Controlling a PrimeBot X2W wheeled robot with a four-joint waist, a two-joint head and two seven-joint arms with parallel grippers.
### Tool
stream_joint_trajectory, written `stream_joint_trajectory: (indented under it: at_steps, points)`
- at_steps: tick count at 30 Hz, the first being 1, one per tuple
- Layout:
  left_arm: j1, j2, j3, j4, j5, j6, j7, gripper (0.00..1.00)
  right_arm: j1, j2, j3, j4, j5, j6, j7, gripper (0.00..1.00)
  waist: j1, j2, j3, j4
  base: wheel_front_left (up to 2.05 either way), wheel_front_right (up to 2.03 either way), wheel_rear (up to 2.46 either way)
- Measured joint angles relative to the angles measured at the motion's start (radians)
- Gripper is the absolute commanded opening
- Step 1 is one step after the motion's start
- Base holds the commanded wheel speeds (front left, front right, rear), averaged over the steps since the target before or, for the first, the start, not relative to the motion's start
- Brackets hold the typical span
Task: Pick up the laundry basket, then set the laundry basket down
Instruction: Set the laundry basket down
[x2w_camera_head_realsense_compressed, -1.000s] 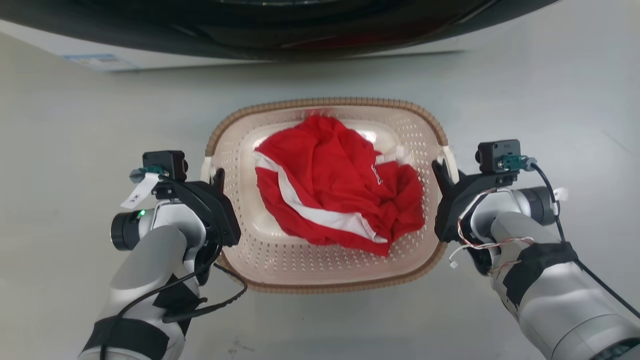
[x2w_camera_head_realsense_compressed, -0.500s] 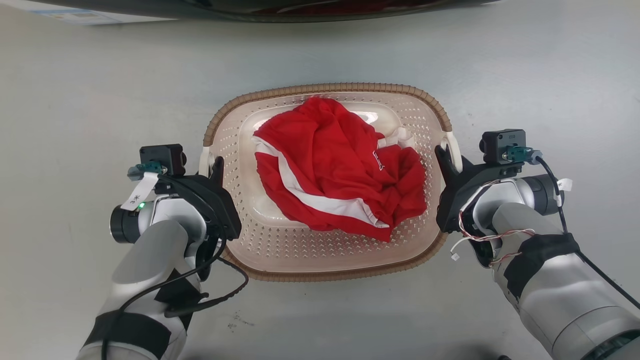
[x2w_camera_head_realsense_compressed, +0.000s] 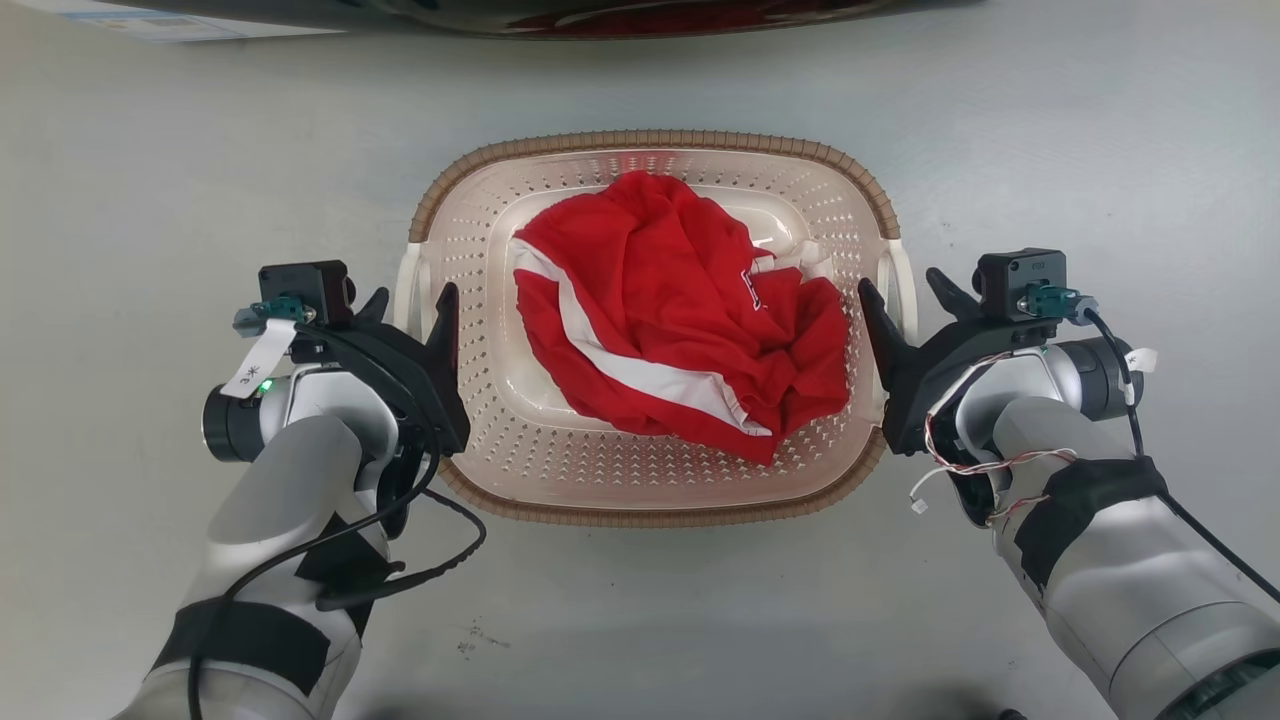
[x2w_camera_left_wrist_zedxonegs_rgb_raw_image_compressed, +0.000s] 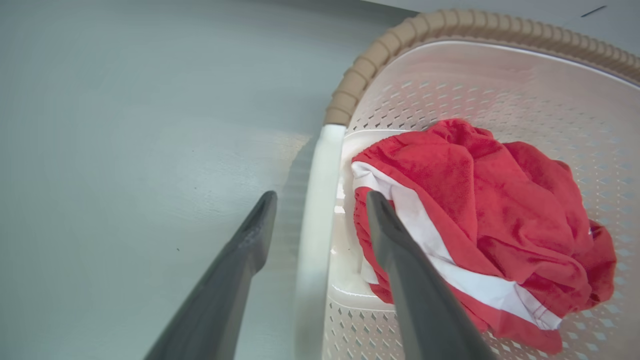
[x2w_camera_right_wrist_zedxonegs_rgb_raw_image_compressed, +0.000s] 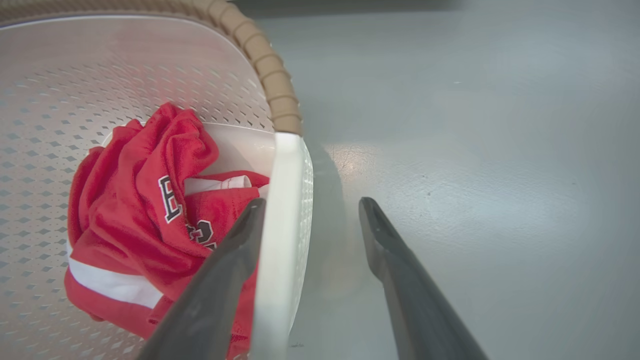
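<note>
as both gape wide, left end effector (x2w_camera_head_realsense_compressed: 413, 292) and right end effector (x2w_camera_head_realsense_compressed: 900, 280) straddle the laundry basket (x2w_camera_head_realsense_compressed: 560, 470) handles (x2w_camera_left_wrist_zedxonegs_rgb_raw_image_compressed: 315, 225).

A smooth, pale grey floor (x2w_camera_head_realsense_compressed: 1050, 130) with soft glare and a few dark specks; a dark curved appliance edge (x2w_camera_head_realsense_compressed: 620, 14) runs along the top.

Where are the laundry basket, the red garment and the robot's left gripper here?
laundry basket (x2w_camera_head_realsense_compressed: 650, 138): head view, far brown rim.
red garment (x2w_camera_head_realsense_compressed: 660, 300): head view, middle of the crumpled cloth.
left gripper (x2w_camera_head_realsense_compressed: 414, 295): head view, midway between its fingertips.
</note>
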Motion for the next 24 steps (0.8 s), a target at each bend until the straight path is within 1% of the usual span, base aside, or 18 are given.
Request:
stream_joint_trajectory:
  at_steps: [12, 24]
  points:
    - [-0.007, -0.001, -0.024, 0.025, 0.002, -0.017, -0.01, 1.0, -0.005, 0.002, 0.012, 0.016, -0.005, 0.014, -0.034, 1.0, 0.0, 0.0, -0.025, 0.002, 0.0, 0.0, 0.0]
    - [0.061, 0.004, -0.053, 0.042, 0.017, -0.026, -0.071, 1.0, 0.054, 0.013, 0.017, 0.004, -0.016, 0.034, -0.065, 1.0, 0.0, 0.0, -0.122, -0.005, 0.0, 0.0, 0.0]
